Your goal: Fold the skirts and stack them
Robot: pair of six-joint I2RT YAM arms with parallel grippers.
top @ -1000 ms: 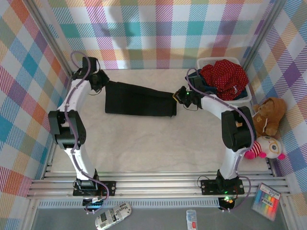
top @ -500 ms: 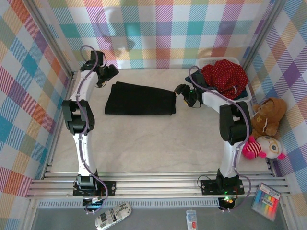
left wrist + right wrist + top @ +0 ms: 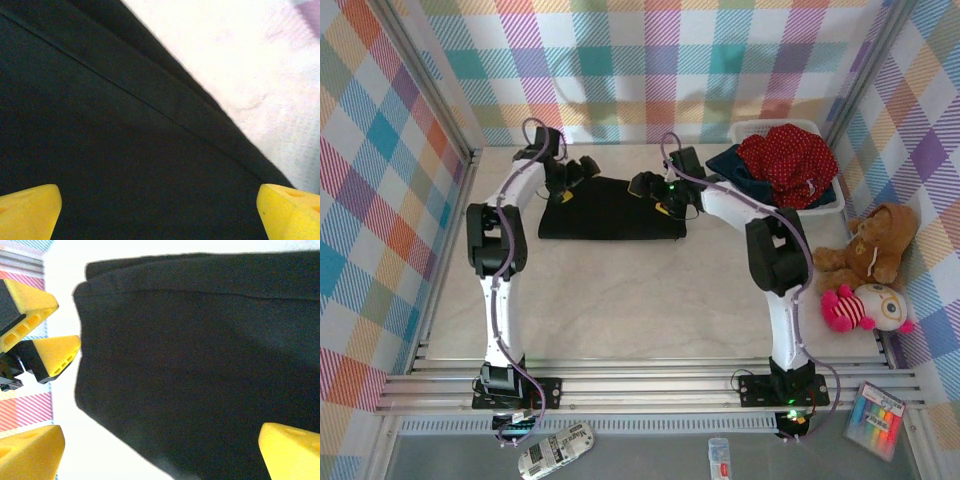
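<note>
Your pale table (image 3: 620,300), ringed by pastel checked walls (image 3: 650,60), carries the folded black skirt (image 3: 610,212) at 12 o'clock. The left gripper (image 3: 572,180) and right gripper (image 3: 645,186) sit over its far edge, fingers wide, holding nothing. The red dotted skirt (image 3: 785,160) is heaped in the basket (image 3: 837,205) at 2 o'clock.

white arms (image 3: 492,312), black joints (image 3: 486,240), purple cables (image 3: 533,124), yellow fingertips (image 3: 27,210)

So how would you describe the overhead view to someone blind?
Two robot arms hover over a folded black skirt on the table, left gripper and right gripper both open. A red dotted skirt lies heaped in a white basket.
</note>
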